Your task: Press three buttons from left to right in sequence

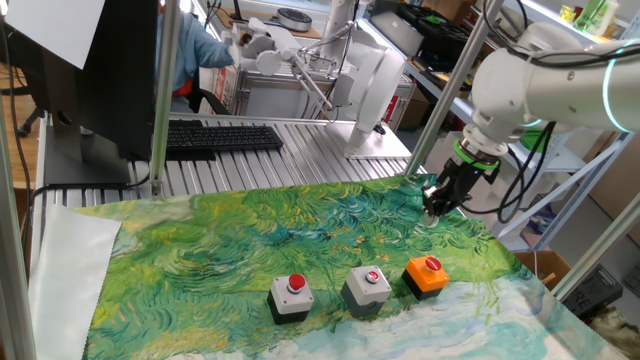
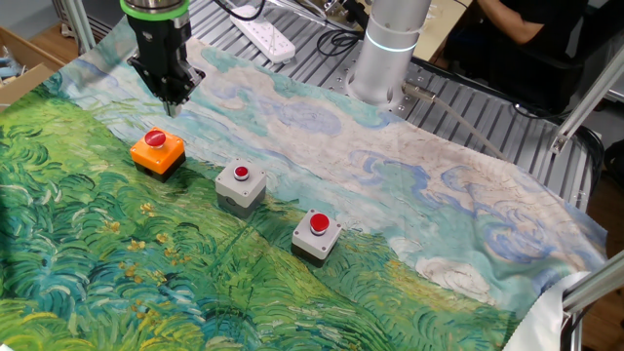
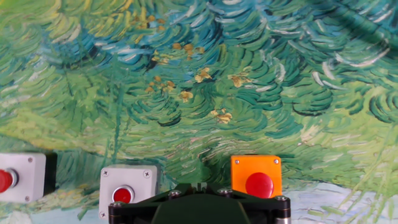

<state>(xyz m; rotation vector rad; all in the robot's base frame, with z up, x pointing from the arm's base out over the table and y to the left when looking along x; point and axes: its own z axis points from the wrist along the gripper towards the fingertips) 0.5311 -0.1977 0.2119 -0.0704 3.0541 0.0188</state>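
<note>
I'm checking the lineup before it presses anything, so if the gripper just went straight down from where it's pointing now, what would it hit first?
Most likely the painted cloth, not a button. The shut gripper points straight down and hangs just beside the orange button, on the side toward the two grey buttons. Depth is uncertain, so it might clip the orange housing's edge.

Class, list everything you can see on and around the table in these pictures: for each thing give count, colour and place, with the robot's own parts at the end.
Grey button boxes: two, grey with round red caps, on the cloth; the second is the middle of the row.
Orange button box: one, orange with a red cap, end of the row, nearest the gripper.
Cloth: one, painted green, blue and white swirls, covering the table.
Keyboard: one, black, on the bare metal tabletop behind the cloth.
Power strip: one, white, on the metal tabletop near the arm's base.
Robot arm: one, white, reaching over the cloth.
Gripper: one, black, shut, pointing down, above the cloth beside the orange button box.
</note>
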